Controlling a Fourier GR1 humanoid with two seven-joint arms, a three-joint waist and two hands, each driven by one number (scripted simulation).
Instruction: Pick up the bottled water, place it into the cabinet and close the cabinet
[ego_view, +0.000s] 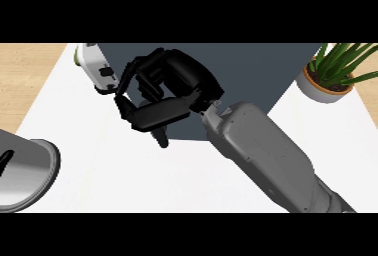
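Landmark: the dark cabinet (244, 75), seen from above at the back of the white counter (133, 175).
Right hand: the right hand (162, 92) sits over the cabinet's front-left corner, its forearm running down to the view's lower right.
Fingers: curled inward; what they enclose is hidden by the hand itself, so I cannot tell whether anything is held.
Left hand: not shown; the grey thing well to the left of the cabinet and nearer the viewer is a rimmed metal container.
Bottled water: no bottle is visible anywhere; it may be inside the cabinet or hidden under the right hand.
Cabinet door: not made out; the rounded white object with black parts just left of the cabinet is a separate item.
Step in hand (judgement): closing the cabinet looks next.
Advice: clear the hand of the opening first, then press on the door's outer face and swing it steadily shut.
Count: one cabinet, one white object, one potted plant (336, 75) just right of the cabinet, one forearm, no bottle seen.
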